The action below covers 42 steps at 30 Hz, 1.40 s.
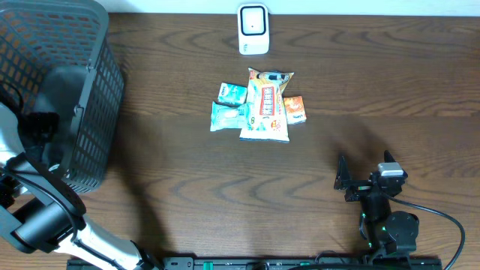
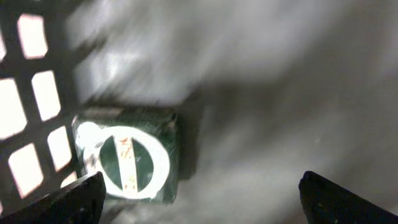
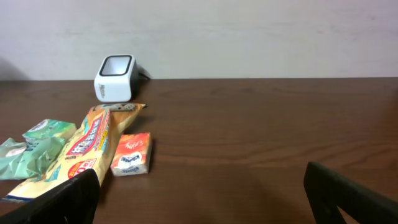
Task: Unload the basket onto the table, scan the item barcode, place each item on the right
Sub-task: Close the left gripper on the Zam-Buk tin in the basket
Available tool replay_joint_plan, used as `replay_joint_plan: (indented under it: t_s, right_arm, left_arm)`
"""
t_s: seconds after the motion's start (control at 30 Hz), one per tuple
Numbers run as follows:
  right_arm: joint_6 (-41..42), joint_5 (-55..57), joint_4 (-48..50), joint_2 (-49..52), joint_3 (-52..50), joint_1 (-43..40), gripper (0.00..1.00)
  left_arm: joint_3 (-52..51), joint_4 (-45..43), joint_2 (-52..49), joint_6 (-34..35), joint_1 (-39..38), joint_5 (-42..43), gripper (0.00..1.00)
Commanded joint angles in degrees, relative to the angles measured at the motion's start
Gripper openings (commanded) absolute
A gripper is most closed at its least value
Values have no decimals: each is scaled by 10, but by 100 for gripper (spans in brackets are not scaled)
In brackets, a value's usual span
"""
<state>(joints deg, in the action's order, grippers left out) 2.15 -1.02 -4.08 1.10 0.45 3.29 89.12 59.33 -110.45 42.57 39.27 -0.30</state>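
Black mesh basket (image 1: 105, 82), left: green box (image 2: 127, 155) inside, by wall. Left gripper (image 2: 202, 196) near it, fingers wide, empty. Right gripper (image 3: 205, 193) wide, empty.

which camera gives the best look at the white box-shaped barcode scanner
The right wrist view: the white box-shaped barcode scanner stands unobstructed, with its scan window turned toward the camera. The overhead view shows the scanner clearly too, but only from above. The left wrist view does not show it.
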Motion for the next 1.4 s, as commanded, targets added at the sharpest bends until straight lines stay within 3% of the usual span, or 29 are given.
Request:
replay_joint_plan:
  t_s: [0.0,0.83,1.13,1.27,1.37]
  right_arm:
    - [-1,5,-2,-1,-2,-3,99]
    - [-1,5,-2,-1,-2,-3,99]
    - [-1,5,-2,-1,-2,-3,99]
    - [-1,5,-2,-1,-2,-3,99]
    - [-1,5,-2,-1,-2,-3,99]
  left_arm:
    - [-1,11,2,52,0,-3,98]
    - [-92,-34,-8,62,11,-83,98]
    - [-155,-104,-8,61,11,-82,98]
    - [-157,-136,-8,32,11,-43,98]
    - [-157,-188,-8,-36,10,53,98]
